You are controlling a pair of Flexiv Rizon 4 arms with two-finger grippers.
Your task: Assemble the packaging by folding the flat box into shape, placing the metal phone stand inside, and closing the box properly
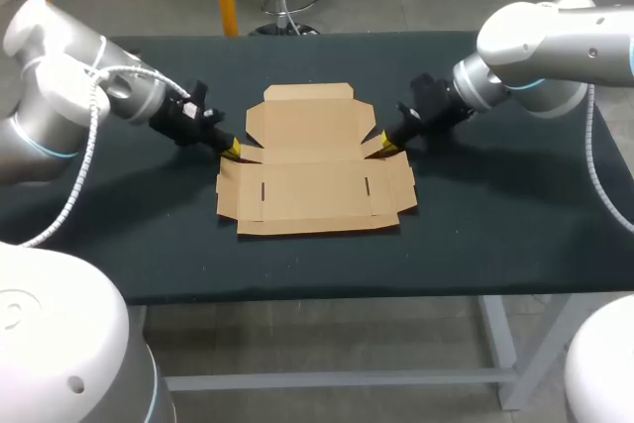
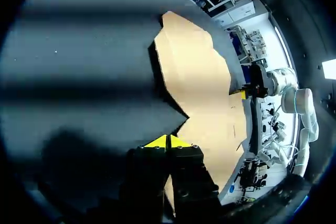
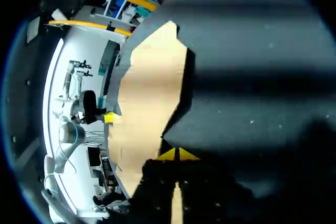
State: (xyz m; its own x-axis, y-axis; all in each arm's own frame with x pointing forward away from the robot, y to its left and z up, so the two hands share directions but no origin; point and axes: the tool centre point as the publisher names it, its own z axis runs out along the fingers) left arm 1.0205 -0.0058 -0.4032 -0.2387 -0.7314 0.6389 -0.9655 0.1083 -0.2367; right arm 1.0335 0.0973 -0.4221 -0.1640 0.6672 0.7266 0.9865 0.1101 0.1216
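Observation:
A flat brown cardboard box blank [image 1: 312,160] lies unfolded at the middle of the black table [image 1: 495,235]. My left gripper [image 1: 231,149] is shut, and its yellow tips rest at the notch in the blank's left side. My right gripper [image 1: 385,143] is shut too, at the matching notch on the right. In the left wrist view the shut tips [image 2: 168,141] grip a small side flap of the cardboard [image 2: 202,82], with the right gripper [image 2: 244,94] across it. The right wrist view mirrors this: gripper [image 3: 177,153], cardboard [image 3: 152,87], left gripper [image 3: 108,117]. No metal phone stand is in view.
The black table cloth runs bare around the blank on all sides. Both arms come in low over the table from its left and right ends.

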